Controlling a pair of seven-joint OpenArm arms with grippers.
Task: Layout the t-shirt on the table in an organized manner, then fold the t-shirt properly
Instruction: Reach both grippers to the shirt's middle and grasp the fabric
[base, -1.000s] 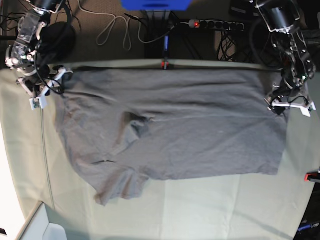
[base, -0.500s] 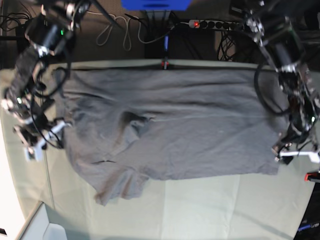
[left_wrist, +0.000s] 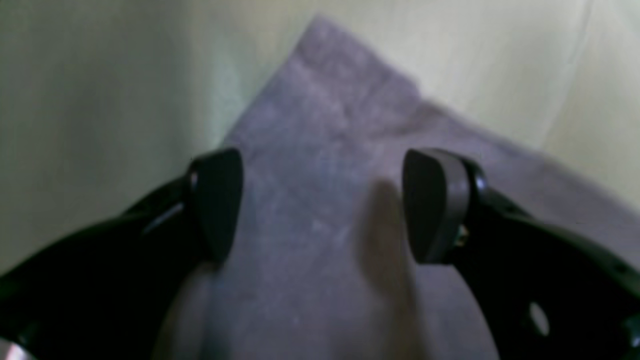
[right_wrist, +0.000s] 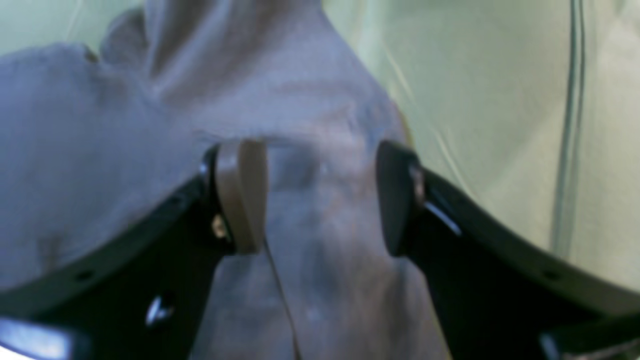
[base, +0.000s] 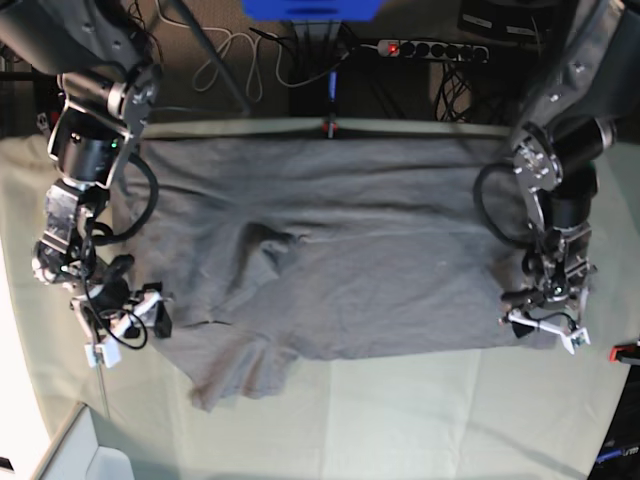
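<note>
A dark grey t-shirt (base: 340, 260) lies spread across the table (base: 420, 420), which is draped in a pale green cloth; the far hem runs along the table's back edge, and one sleeve (base: 240, 365) trails toward the near side (wrinkled and partly doubled over). The left gripper (base: 543, 328) stands over the shirt's near corner at the base view's right, its jaws wide apart, with the cloth's pointed corner (left_wrist: 320, 90) lying between the two dark pads (left_wrist: 220, 200) and nothing clamped. The right gripper (base: 128, 325) stands at the shirt's opposite edge beside the sleeve, jaws likewise parted, straddling a rumpled fold of grey fabric (right_wrist: 320, 190) without pinching it. A red clamp (base: 328, 129) sits at the table's back edge, and a power strip (base: 430, 48) lies on the floor beyond.
</note>
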